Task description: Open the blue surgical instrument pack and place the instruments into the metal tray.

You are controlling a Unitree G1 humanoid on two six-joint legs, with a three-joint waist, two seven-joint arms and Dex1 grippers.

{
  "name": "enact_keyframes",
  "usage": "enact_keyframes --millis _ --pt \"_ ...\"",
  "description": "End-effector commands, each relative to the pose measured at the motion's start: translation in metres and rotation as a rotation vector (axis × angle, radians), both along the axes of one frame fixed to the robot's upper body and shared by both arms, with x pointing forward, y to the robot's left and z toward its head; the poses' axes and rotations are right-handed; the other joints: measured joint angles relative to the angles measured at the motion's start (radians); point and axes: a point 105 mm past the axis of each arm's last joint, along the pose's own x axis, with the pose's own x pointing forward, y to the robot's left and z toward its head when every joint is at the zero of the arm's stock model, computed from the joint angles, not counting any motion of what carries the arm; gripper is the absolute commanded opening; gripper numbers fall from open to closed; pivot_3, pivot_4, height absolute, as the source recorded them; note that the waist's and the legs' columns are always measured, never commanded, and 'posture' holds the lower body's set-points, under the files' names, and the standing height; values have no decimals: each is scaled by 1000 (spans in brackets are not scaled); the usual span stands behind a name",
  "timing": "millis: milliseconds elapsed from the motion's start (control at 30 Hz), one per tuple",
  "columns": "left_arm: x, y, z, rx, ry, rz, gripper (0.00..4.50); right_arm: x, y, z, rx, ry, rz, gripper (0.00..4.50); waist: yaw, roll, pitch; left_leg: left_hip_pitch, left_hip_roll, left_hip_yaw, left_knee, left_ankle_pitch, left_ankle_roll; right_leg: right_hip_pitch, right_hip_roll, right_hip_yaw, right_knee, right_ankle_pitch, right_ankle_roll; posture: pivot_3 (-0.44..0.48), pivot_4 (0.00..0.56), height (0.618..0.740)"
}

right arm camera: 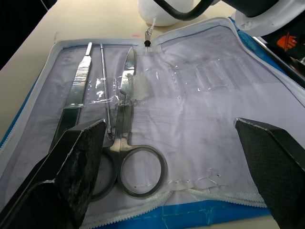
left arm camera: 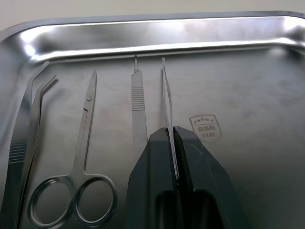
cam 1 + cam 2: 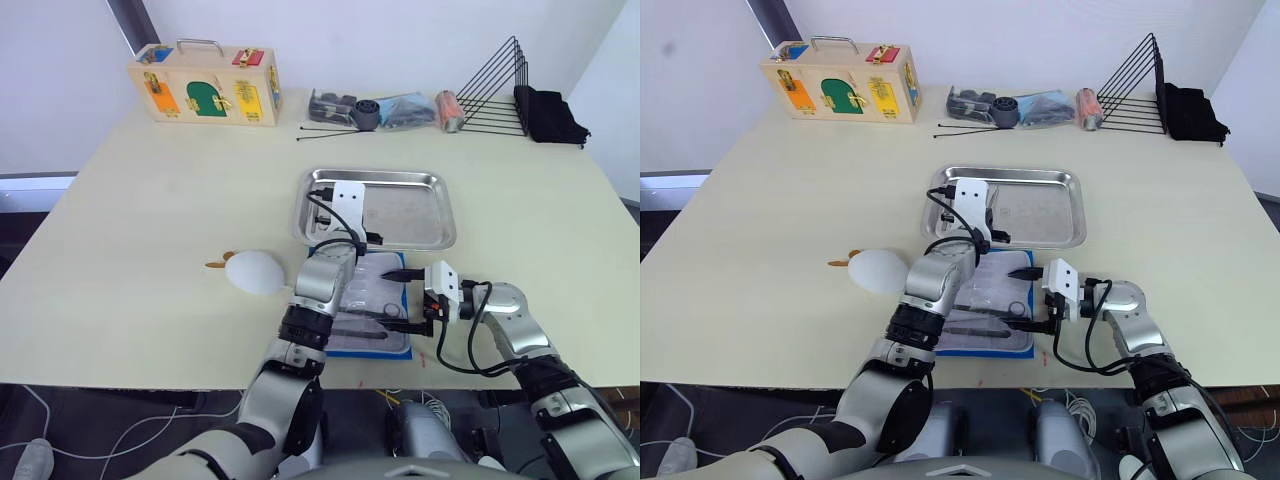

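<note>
The metal tray lies at the table's middle. In it rest bent forceps, scissors and a slim ridged handle. My left gripper is low over the tray floor, shut on a thin silvery instrument that points at the far rim. The blue surgical instrument pack lies open just in front of the tray, clear lining up. It holds scissors, a flat handle and a thin probe. My right gripper hovers open at the pack's right edge, holding nothing.
A white oval pad sits left of the pack. At the back stand a wooden lock box, a black wire rack, folded black cloth, a can and long black rods.
</note>
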Motion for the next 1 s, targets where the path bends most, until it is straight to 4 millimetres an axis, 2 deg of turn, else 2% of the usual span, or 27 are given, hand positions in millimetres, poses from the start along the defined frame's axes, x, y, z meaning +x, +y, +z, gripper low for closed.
enact_keyframes --millis 33,233,367,567,733,1000 --pt "2 -1 9 8 -29 14 36 -24 -2 -44 -88 171 16 4500 0 0 0 0 0 0 0 0 0 0 0 0 0 0 0 0 150 740" --pt "2 0 7 16 -17 15 36 -24 -1 -44 -87 171 15 4500 0 0 0 0 0 0 0 0 0 0 0 0 0 0 0 0 150 740" --pt "1 -1 8 17 -18 8 1352 -23 -1 -44 -86 171 15 4500 0 0 0 0 0 0 0 0 0 0 0 0 0 0 0 0 150 740" --pt "1 0 7 11 -12 14 1352 -23 0 -44 -85 170 13 4500 0 0 0 0 0 0 0 0 0 0 0 0 0 0 0 0 150 740" --pt "2 -3 18 -33 -56 1 1352 -23 0 -44 -85 171 11 4500 -1 0 0 0 0 0 0 0 0 0 0 0 0 0 0 0 150 740" --pt "7 -6 58 -62 -233 -145 1352 -23 1 -44 -84 170 11 4500 -1 0 0 0 0 1 0 0 0 0 0 0 0 0 0 0 150 740"
